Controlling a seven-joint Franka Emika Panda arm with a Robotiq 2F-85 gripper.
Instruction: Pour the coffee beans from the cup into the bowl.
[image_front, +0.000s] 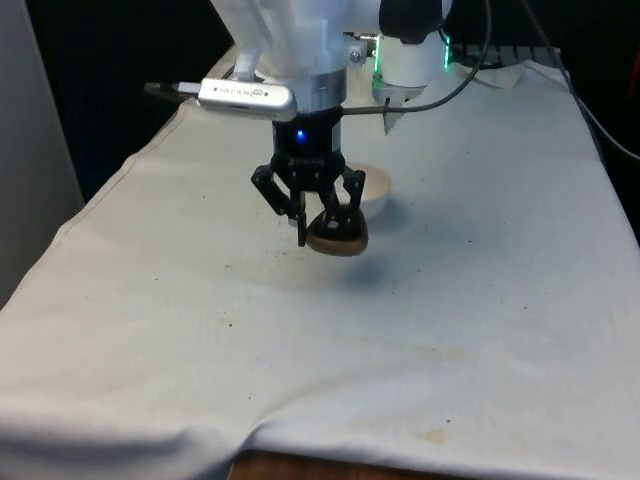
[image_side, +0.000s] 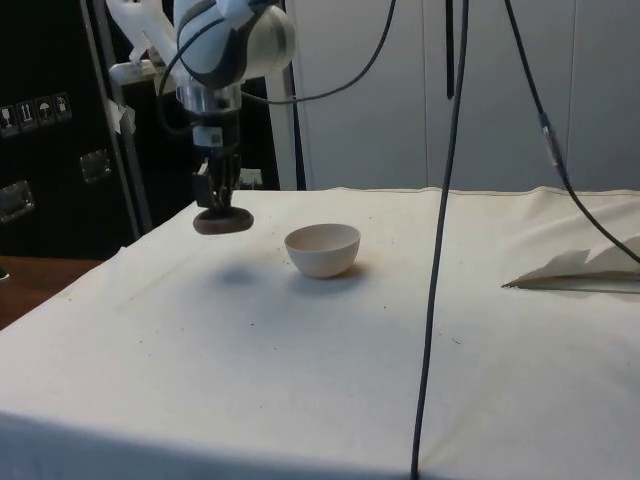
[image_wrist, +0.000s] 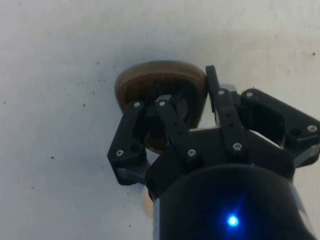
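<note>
A shallow brown cup (image_front: 338, 238) hangs in the air above the white cloth, with my gripper (image_front: 328, 222) shut on its rim. In the side view the cup (image_side: 223, 222) is level, clear of the table, and casts a shadow below it. My gripper (image_side: 222, 205) points straight down. The pale bowl (image_side: 322, 248) stands upright on the cloth a short way from the cup; in the front view the bowl (image_front: 377, 190) lies just behind the gripper, partly hidden. In the wrist view one finger sits inside the cup (image_wrist: 150, 80) and one outside.
A pointed white thing shows at the right edge in the side view. A black cable (image_side: 438, 260) hangs down in front of that camera. Dark specks (image_front: 228, 322) dot the cloth around the cup.
</note>
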